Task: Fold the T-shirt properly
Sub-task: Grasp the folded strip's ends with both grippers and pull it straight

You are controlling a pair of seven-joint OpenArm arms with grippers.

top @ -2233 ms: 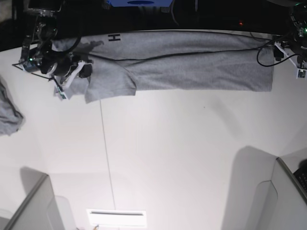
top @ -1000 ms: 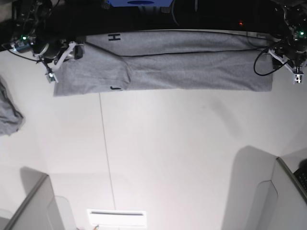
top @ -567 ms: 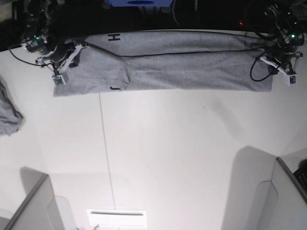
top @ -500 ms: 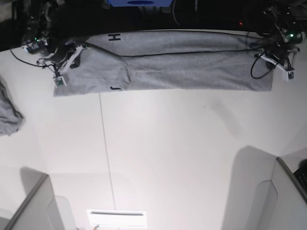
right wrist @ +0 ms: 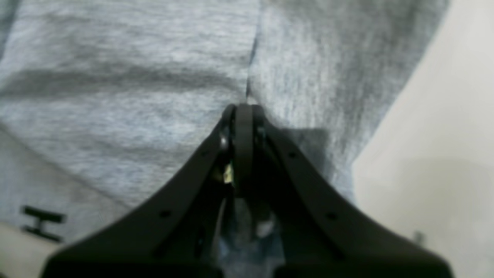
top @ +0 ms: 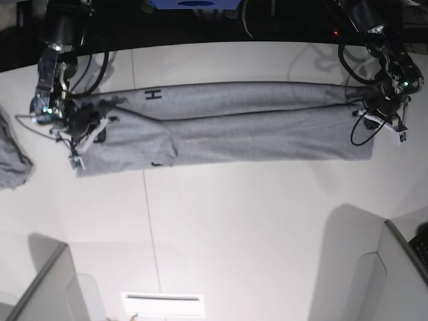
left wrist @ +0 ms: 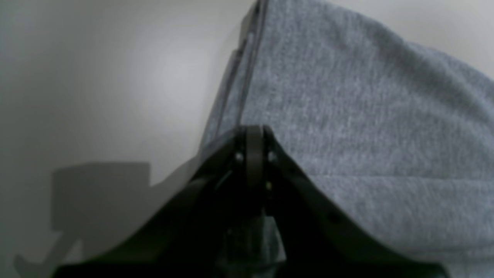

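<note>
The white bench carried the whole job in front of you, and the heather-grey T-shirt lay across its far half as a long narrow band running from one arm to the other. You had it already folded lengthwise: a long fold line ran along the band's middle, a black "H" showed on the upper layer near the right arm's end, and a sleeve-like flap overlapped the lower layer there. By my reading that made the lengthwise fold largely done, while the crosswise folds that would bring the band down to a compact rectangle were all left to do. At the left-hand border of the base view a smaller piece of grey cloth sat apart from the shirt, untouched. Your left tool was closed on the shirt's end, right at its hemmed edge, with bare bench beside it. Your right tool was likewise pinched shut on the cloth at the other end, at a seam or crease in the fabric, with the lettering just off to one side.
</note>
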